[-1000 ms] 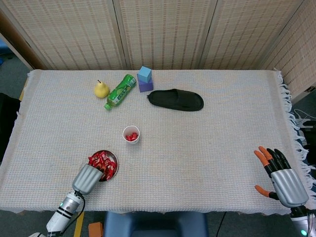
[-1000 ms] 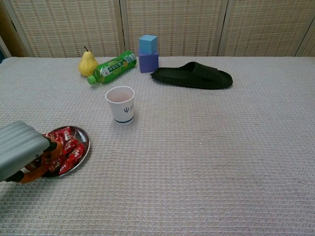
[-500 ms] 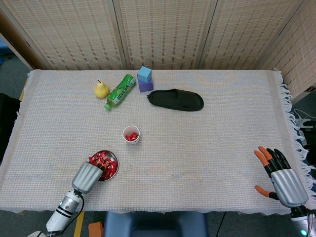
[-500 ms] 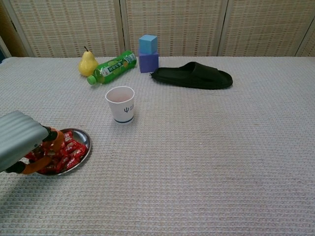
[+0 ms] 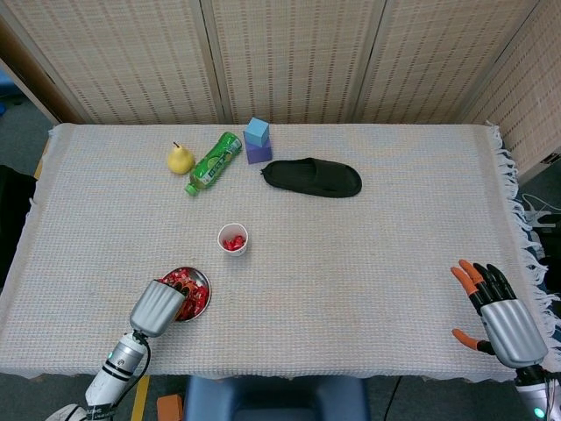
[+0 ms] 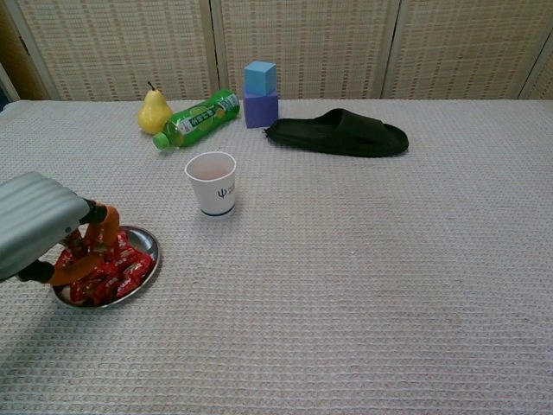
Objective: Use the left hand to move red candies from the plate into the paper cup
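Here my left hand [image 6: 52, 238] hangs over the plate [image 6: 149, 246], fingers curled down among the candies [image 6: 108, 272]; whether they pinch one I cannot tell. Glossy, crinkly wrappers could slip out on the way to the cup [image 6: 212, 183], light paper that tips easily. My right hand [image 5: 500, 311] hovers spread above the woven counter [image 5: 368, 254].
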You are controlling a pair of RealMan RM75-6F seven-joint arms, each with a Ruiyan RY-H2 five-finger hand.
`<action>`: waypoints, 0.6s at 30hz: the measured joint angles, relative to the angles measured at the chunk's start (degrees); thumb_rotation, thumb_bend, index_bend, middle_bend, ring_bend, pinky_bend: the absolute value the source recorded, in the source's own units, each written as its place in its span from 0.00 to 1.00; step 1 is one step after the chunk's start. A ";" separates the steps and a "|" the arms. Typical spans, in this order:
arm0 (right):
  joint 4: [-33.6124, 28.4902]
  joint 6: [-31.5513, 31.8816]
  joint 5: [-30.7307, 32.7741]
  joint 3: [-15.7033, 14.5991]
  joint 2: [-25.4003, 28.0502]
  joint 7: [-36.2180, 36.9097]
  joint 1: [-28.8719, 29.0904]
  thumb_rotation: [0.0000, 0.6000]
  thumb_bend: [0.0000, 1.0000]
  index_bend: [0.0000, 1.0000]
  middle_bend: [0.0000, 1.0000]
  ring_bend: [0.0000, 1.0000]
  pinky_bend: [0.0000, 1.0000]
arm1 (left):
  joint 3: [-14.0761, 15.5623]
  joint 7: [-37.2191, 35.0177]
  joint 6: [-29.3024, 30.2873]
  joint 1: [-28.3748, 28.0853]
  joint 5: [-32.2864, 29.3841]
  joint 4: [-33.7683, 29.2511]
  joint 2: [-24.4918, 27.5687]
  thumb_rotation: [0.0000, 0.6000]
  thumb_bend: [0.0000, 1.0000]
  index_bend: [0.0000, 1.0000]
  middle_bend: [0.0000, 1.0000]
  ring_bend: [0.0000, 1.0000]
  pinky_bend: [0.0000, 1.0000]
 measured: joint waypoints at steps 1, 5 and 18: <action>0.00 0.00 0.04 0.02 -0.01 0.00 0.00 1.00 0.04 0.00 0.00 0.00 0.00 | -0.40 -0.08 -0.01 -0.34 0.06 -0.61 0.22 1.00 0.40 0.56 0.63 0.82 1.00; 0.03 -0.09 0.51 0.20 -0.05 -0.05 0.01 1.00 0.04 0.00 0.00 0.00 0.00 | -2.84 -0.33 -1.04 -2.39 -0.34 -3.71 0.76 1.00 0.39 0.56 0.63 0.82 1.00; -0.16 -1.67 3.06 1.18 -0.18 -0.36 0.59 1.00 0.04 0.00 0.00 0.00 0.00 | -13.78 1.48 -10.12 -14.80 -6.23 -2.27 -4.80 1.00 0.40 0.56 0.60 0.82 1.00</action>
